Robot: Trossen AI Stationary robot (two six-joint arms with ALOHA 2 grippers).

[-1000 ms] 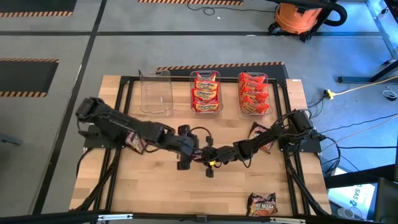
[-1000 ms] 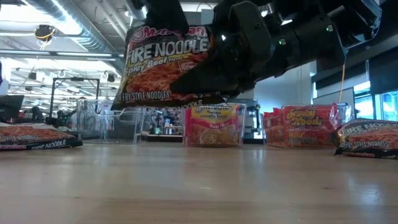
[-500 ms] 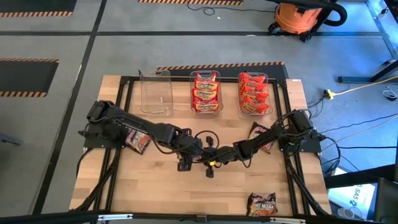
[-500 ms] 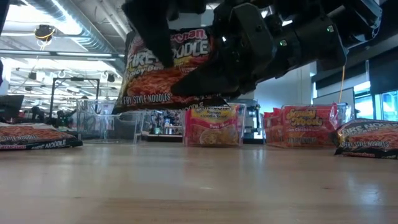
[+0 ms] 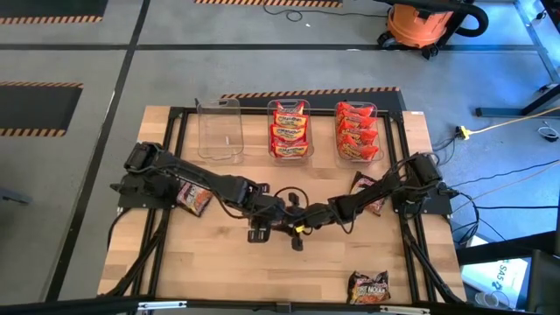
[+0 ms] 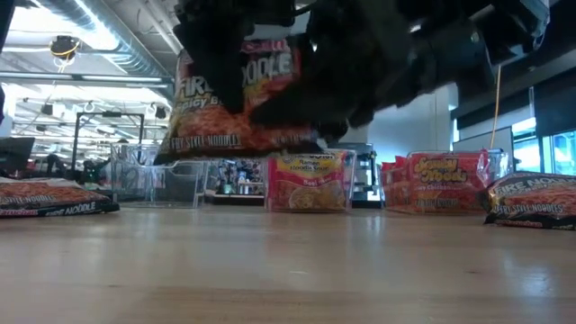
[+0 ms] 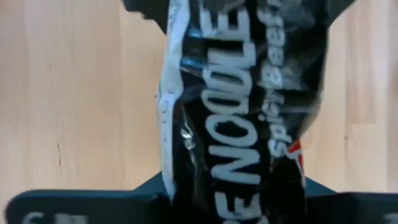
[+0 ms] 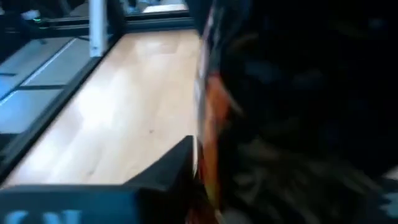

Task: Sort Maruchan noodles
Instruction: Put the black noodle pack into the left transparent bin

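Note:
A dark Fire Noodle packet hangs upright above the middle of the table, its label facing the near edge. Both arms meet there. My left gripper is shut on the packet from above. My right gripper is close against the packet's right side, blurred in the low view. Three more dark packets lie flat on the table: one at the left, one at the right and one near the front right. My left gripper pinches the packet's upper part between its two fingers, which come from above and point down. One finger lies across the printed face. The wrapper is creased where it passes between them. The packet hangs upright, clear of the table.
Three clear bins stand along the far edge: an empty one, one with orange-yellow packets and one with red packets. A black frame runs around the tabletop. Bare wood lies in front of the arms.
My left gripper has come down over the top of the hanging packet, and its finger now lies across the label. The packet has shifted a little toward the table's left and stays clear of the table.

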